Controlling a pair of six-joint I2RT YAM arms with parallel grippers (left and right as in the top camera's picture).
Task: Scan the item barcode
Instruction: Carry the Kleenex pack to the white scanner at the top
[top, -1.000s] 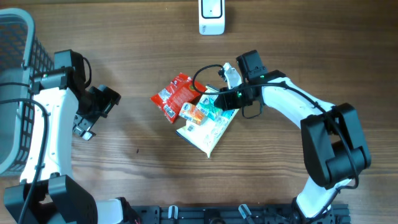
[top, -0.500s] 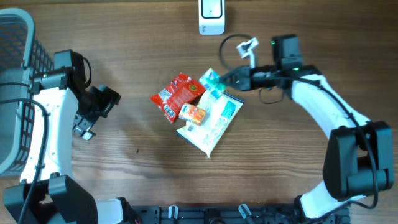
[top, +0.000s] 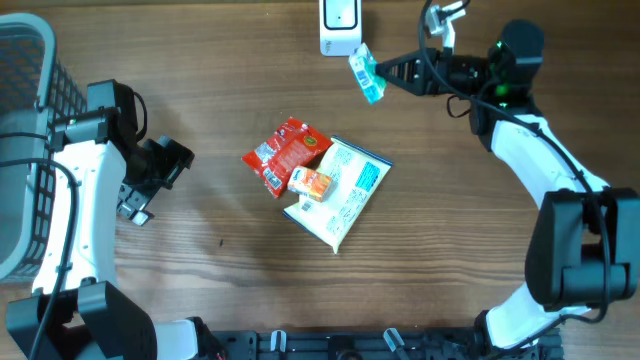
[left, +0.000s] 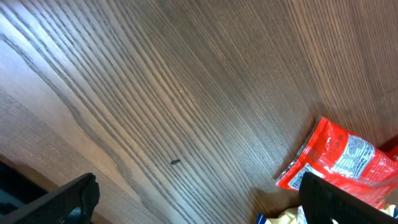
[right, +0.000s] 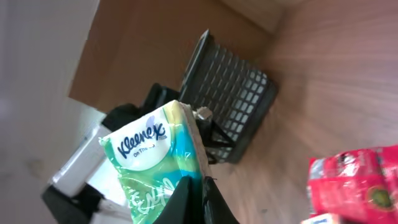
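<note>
Overhead: right gripper (top: 388, 72) pinches the tissue pack (top: 366, 74) by 1 end and holds it just beside the scanner (top: 340, 26), at about 4 o'clock from it, the 2 not touching. Step in hand, as I judge it: present the barcode. To do it well, roll the wrist until the printed code faces the scanner's window, and bring the pack in front of that window rather than beside it. Then hold steady without loosening the pinch (a soft wrapper can slip or crumple). The barcode shows in the overhead view, on the face turned up. Left gripper (top: 150, 185) hangs at 9 o'clock of the table (top: 480, 290), near the basket (top: 20, 150). A red packet (top: 285, 152), an orange carton (top: 315, 185) and a white pouch (top: 345, 200) lie heaped at centre. Left wrist: jaws spread wide over bare wood, nothing between them; red packet at 4 o'clock. Right wrist: fingers pressed together on the pack's lower edge. The pack is a soft green-and-white Kleenex wrapper, logo face toward this camera, slightly tilted, with rounded corners.
</note>
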